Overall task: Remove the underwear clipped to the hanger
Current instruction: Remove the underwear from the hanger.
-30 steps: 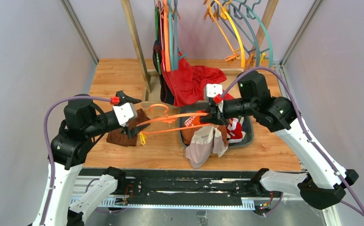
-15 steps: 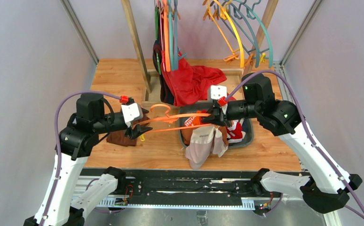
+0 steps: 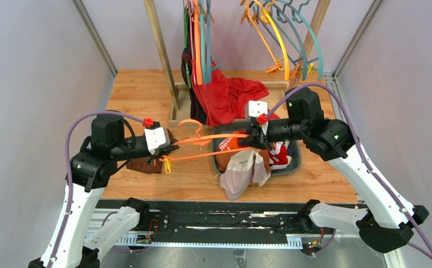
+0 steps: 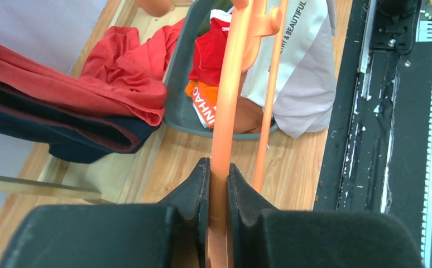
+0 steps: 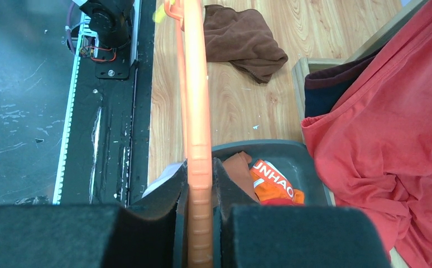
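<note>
While both end effectors (image 3: 169, 148) (image 3: 251, 139) pinch the hanger (image 3: 208, 139), underwear (image 3: 241, 170) hangs under the right one.

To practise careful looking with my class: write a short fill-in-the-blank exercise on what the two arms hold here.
1. Both the left gripper and the right gripper have their fingers shut on the ___ hanger.
2. The underwear hangs near the ___ gripper.
3. It hangs over a ___ bin.
Missing: orange; right; grey.

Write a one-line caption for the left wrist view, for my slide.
Left fingers shut on the orange hanger, with pale briefs and a grey bin beyond.
</note>
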